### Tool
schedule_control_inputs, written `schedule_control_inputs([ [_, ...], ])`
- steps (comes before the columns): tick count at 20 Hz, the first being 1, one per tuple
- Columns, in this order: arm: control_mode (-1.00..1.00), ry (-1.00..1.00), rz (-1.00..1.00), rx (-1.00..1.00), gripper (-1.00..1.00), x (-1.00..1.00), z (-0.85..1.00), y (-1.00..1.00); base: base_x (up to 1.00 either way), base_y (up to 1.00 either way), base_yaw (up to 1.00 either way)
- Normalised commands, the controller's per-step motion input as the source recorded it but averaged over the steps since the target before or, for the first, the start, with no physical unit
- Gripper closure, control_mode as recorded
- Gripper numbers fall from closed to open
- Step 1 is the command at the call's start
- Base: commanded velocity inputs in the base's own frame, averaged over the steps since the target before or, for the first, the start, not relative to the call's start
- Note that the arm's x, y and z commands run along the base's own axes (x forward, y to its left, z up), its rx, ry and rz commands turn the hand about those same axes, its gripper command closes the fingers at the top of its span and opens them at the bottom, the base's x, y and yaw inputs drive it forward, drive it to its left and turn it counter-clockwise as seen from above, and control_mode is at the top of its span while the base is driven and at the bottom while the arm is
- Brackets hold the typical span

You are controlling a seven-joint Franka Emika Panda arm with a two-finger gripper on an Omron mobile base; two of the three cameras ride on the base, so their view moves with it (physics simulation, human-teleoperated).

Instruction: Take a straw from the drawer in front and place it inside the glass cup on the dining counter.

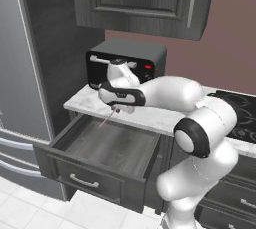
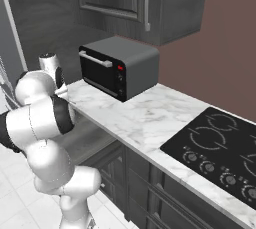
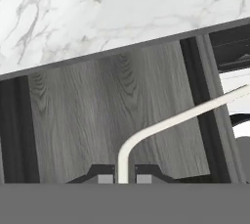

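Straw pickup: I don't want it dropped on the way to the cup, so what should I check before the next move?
1. Claw shut on the thin pinkish straw: ok.
2. Straw clear of the floor of the open dark grey wood-grain drawer: looks ok.
3. Grip centred on the straw: not ok. It is held near one end and the rest sticks out, so it may snag.
4. Straw clear of the white marble worktop edge: looks ok.
5. Wrist clear of the black toaster oven: looks ok.
6. Route to the glass cup: cannot tell.
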Motion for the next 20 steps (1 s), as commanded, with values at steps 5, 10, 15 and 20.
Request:
schedule_control_inputs([
  [5,-1.0,0.0,0.0,0.0,1.0,-0.73,0.33,-0.65,0.0,0.0,0.0],
  [10,-1.0,0.0,0.0,0.0,1.0,-0.69,0.03,-0.58,0.0,0.0,0.0],
  [15,-1.0,0.0,0.0,0.0,1.0,-0.52,0.0,-0.55,0.0,0.0,0.0],
  [20,-1.0,0.02,0.0,0.0,1.0,-0.38,0.0,-0.5,0.0,0.0,0.0],
])
